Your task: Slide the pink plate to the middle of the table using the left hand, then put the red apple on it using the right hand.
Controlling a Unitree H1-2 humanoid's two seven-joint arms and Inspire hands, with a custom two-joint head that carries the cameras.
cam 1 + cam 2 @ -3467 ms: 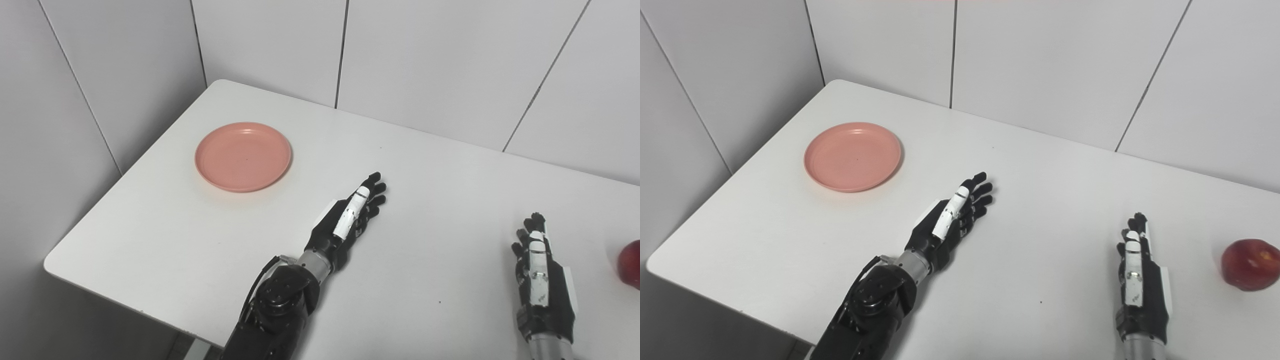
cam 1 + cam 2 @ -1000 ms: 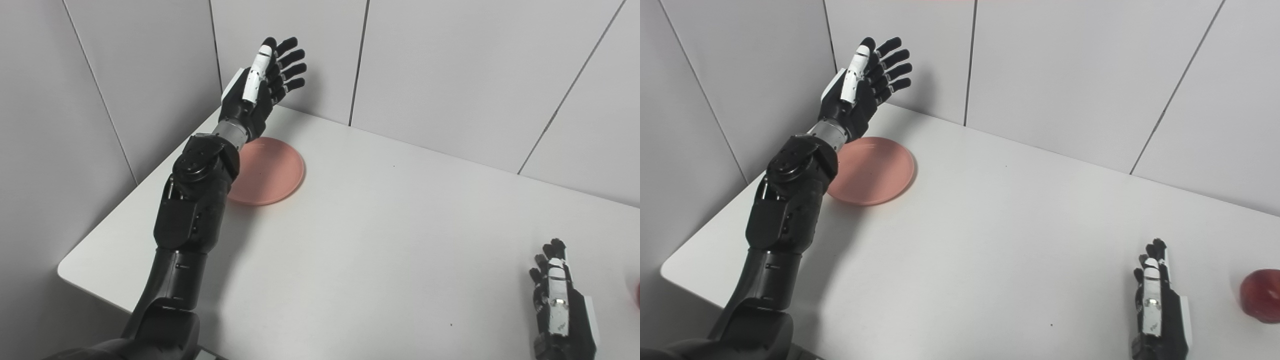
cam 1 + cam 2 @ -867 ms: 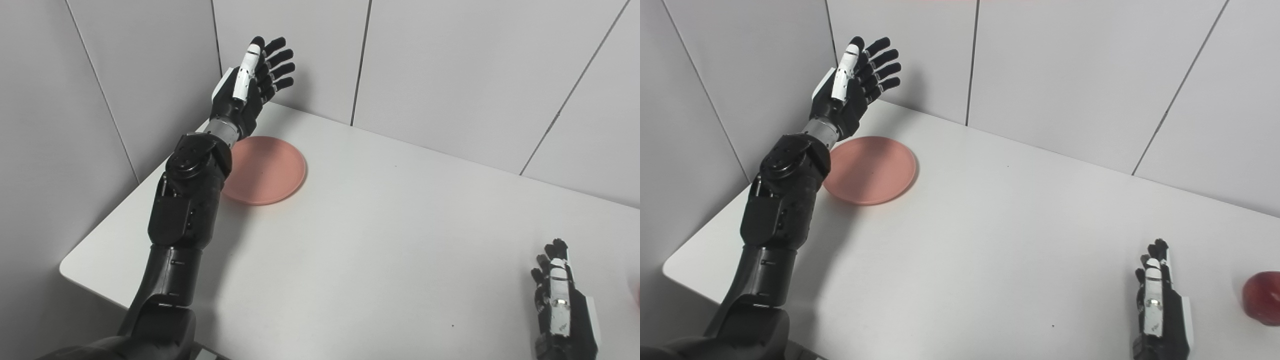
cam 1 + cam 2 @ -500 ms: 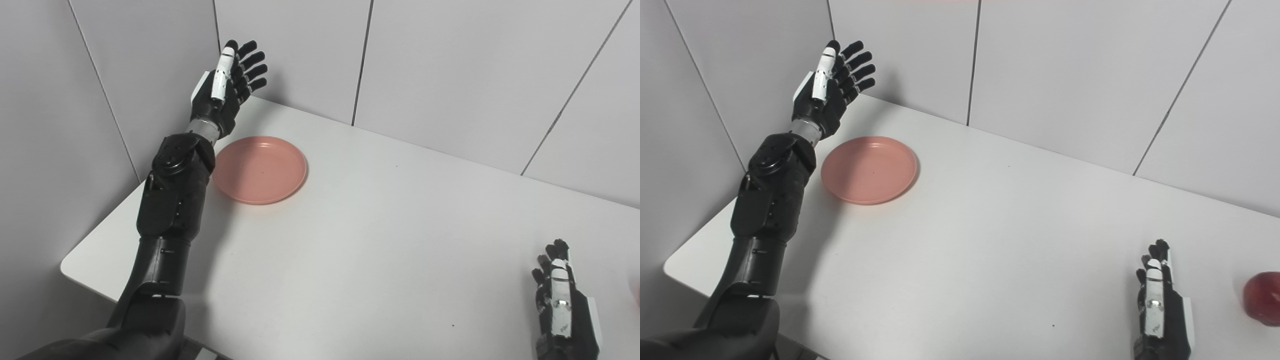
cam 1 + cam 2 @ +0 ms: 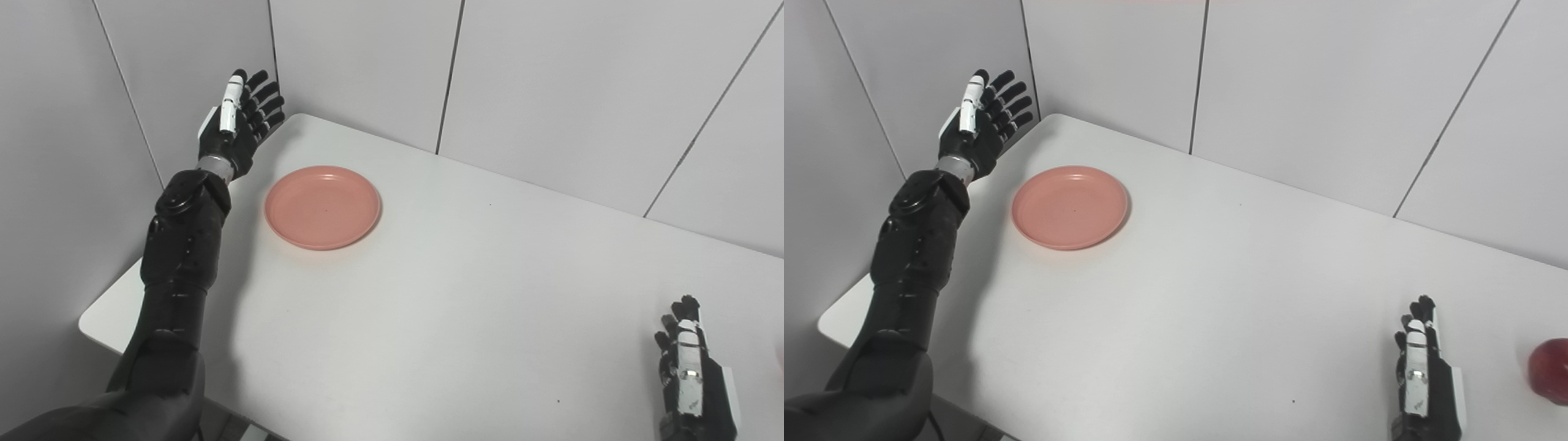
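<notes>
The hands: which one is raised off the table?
The left hand, lifted with fingers spread beside the plate. The right hand lies low near the apple.

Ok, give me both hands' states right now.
Left hand: open, fingers spread, raised left of the pink plate, holding nothing.
Right hand: open, fingers straight, holding nothing, apart from the red apple.

1. The left hand (image 5: 236, 131) is black, with a white panel along the uppermost finger and a white plate on its outer edge.
2. A short silver-grey cuff joins it to the left arm (image 5: 184, 239) — glossy black, built of blocky segments, with a round joint housing just below the wrist.
3. The right hand (image 5: 1424, 383) is black too, one finger faced in white with small metal fasteners, and a white plate along its side.
</notes>
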